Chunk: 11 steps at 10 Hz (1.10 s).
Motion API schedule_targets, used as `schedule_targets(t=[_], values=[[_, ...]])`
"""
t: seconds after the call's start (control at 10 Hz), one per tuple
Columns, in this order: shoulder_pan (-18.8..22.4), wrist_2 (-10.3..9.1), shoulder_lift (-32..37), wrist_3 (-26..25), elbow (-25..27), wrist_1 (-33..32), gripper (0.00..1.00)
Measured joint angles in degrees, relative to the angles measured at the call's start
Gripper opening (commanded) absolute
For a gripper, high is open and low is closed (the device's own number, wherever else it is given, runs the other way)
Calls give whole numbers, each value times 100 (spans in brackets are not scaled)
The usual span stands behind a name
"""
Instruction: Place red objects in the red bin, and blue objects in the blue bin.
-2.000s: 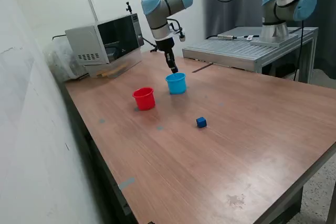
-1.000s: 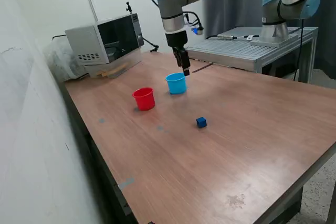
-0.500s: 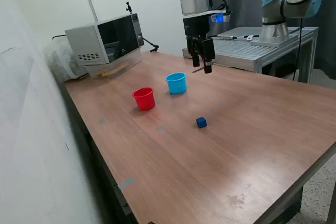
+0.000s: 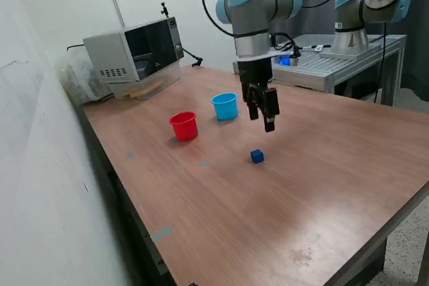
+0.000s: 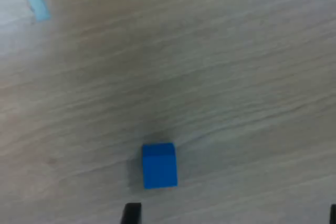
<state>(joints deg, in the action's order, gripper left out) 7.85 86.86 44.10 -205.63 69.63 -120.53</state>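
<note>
One dark-blue cube (image 4: 257,157) lies on the wooden table, and also shows in the wrist view (image 5: 159,164). My gripper (image 4: 262,119) hangs open and empty a little above and just behind it. In the wrist view, its fingertips (image 5: 130,213) stand wide apart at the picture's edge, with the cube near one of them. The light-blue cup (image 4: 225,106) and the red cup (image 4: 184,126) stand upright side by side, to the exterior view's left of the gripper. No red cubes and no second blue cube are in view; the cups' bottoms inside do not show.
A grey microwave-like box (image 4: 134,55) stands at the table's back left, by a white wall. A second arm (image 4: 365,8) stands on a metal bench (image 4: 322,61) behind. A pale blue tape mark (image 5: 38,4) is on the tabletop. The table's front edge (image 4: 375,232) drops off.
My gripper has left the spot over the light-blue cup, swung to the exterior view's right, turned, and come toward the blue cube. The cups and the cube have not moved.
</note>
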Motion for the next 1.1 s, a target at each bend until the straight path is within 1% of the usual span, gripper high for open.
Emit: schedule_targets(t=[0.2, 0.4, 0.6, 0.9, 1.0, 1.1], values=[[0, 51, -358, -37, -171, -79, 100], [-6, 166, -573, -45, -215, -97, 100], [-33, 248, -670, -47, -200, -101, 100], [-77, 291, -728, -47, -202, -107, 100], [-96, 294, -749, -47, -202, -109, 0], [-109, 297, -759, -47, -208, -110, 0]])
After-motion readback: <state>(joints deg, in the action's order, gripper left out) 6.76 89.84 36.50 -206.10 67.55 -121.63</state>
